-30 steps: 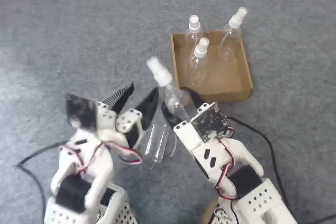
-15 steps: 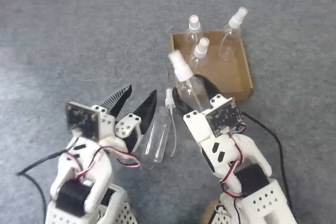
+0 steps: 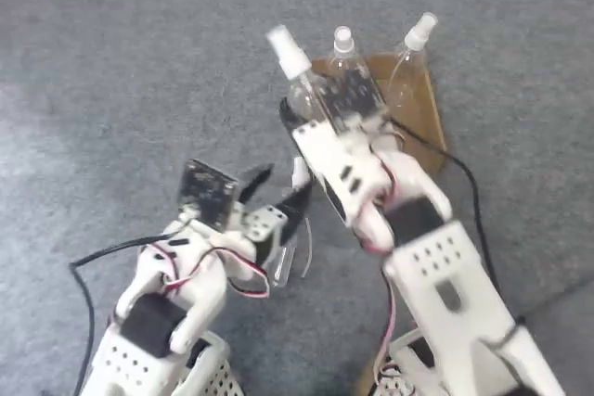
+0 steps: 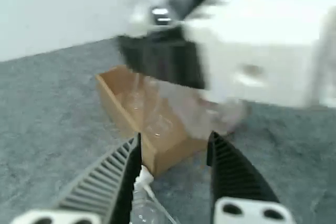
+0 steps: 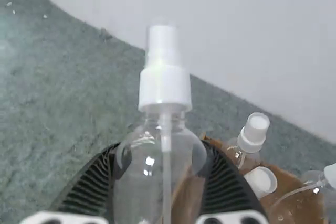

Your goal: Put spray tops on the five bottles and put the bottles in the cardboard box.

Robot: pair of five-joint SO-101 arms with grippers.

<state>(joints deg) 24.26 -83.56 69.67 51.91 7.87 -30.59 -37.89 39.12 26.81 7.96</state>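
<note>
Nearest the arm bases, at about 6 o'clock in the high view, the left tool (image 4: 176, 142) stands with its jaws apart, empty. It is poised on either side of the neck end of the lying bottle (image 3: 290, 249) on the grey surface (image 3: 139, 90). A white spray top (image 4: 140, 178) shows between those jaws, though whether it is screwed home or merely laid at the neck cannot be told.

Farther out, the right tool (image 5: 160, 166) is clamped on the body of the held bottle (image 5: 163, 129), which is upright with its spray top fitted. It hangs over the 9 o'clock rim of the cardboard box (image 3: 422, 127), which sits toward 1 o'clock on the surface. Three capped bottles (image 5: 252, 132) stand inside the box, toward its far side.

The step in hand looks like boxing the fourth bottle. The next move calls for carrying it inward past the rim, into the free space clear of its standing neighbours, and lowering it before the jaws part. After that only the lying bottle would be left to cap and box.
</note>
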